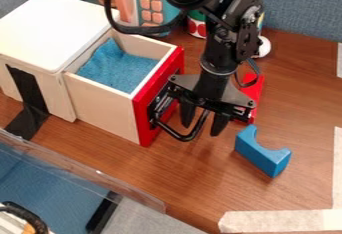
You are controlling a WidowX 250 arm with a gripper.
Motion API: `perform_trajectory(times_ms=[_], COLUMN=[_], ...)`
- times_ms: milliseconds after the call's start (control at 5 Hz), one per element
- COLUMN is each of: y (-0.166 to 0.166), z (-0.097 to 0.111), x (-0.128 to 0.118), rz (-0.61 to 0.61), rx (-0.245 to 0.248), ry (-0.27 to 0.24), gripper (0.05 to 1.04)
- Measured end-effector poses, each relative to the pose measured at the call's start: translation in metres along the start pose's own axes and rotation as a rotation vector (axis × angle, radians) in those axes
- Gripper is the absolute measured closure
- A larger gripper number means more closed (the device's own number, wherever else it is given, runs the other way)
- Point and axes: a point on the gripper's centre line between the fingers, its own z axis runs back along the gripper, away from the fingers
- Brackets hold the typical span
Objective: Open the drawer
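Note:
The gripper [204,121] hangs just right of the drawer's red front, its two fingers apart. The drawer [103,104] stands pulled out of the white box, its red front panel [144,123] facing right and a blue cloth [119,68] inside. A black handle [184,138] juts from that front and curves to the gripper's fingers, with part of it between them in this view. Whether they touch it, I cannot tell.
A blue arch block [262,153] lies right of the gripper, and a red piece [252,90] is behind it. At the back stand a toy microwave [151,3] and a can [196,25]. A clear-edged bin [127,188] is at front left; pale tape [280,221] marks the table.

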Motion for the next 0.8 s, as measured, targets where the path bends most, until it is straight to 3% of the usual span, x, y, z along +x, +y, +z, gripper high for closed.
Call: perform_trajectory(times_ms=[200, 400, 800], y=[0.004, 0.011, 0.025], z=[0.019, 0.049, 0.101], x=[0.004, 0.002, -0.015], rz=[0.011, 0.025, 0.013], rx=[-0.004, -0.024, -0.064], ry=[-0.045, -0.114, -0.189], gripper=[0.107, 0.078, 0.083])
